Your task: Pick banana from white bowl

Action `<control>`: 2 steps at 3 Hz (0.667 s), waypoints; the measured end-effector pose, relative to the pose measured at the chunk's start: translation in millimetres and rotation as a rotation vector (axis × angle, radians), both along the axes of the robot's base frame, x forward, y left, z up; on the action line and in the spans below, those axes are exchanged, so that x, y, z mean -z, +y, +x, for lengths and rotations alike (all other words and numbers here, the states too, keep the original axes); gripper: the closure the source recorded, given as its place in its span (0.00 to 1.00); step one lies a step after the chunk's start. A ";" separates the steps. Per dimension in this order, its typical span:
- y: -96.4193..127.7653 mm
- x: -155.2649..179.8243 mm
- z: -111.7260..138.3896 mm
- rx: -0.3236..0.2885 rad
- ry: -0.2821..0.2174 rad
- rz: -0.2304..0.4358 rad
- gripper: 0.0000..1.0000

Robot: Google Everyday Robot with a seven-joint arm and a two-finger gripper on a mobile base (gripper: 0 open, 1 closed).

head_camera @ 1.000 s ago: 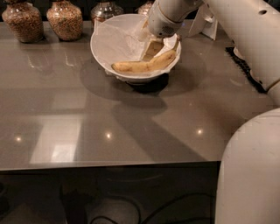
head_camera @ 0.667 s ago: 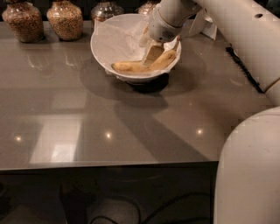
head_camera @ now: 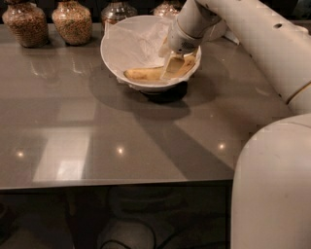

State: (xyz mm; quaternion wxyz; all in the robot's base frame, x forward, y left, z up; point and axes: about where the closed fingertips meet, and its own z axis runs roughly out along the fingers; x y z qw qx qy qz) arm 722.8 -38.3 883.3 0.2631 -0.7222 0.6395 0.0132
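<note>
The gripper (head_camera: 173, 68) was seen inside the white bowl (head_camera: 108, 52), on its right side, lowered right onto the banana (head_camera: 146, 74). Compared with a second earlier, the gripper was found a little lower and deeper in the bowl; before, it was held slightly higher above the fruit. The gripper was partly open, but whether the banana was actually gripped could not be told, as its tip was overlapped with the fruit.

The banana was found where it was before: lying on the crinkled paper lining (head_camera: 136, 41) at the near side of the bowl, curved from the left toward the right rim, not lifted. The bowl itself was unmoved, set on its dark base (head_camera: 170, 92) at the back of the grey tabletop (head_camera: 121, 141).

The white arm (head_camera: 243, 29) was stretched in from the upper right, down into the bowl. The robot's body (head_camera: 272, 185) was seen at the lower right corner. Two filled glass jars (head_camera: 25, 23) (head_camera: 72, 22) were left at the back left, unchanged, and two more (head_camera: 119, 9) (head_camera: 167, 7) just behind the bowl.
</note>
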 end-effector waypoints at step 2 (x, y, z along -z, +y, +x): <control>-4.6 24.1 10.4 0.000 0.026 -0.053 0.41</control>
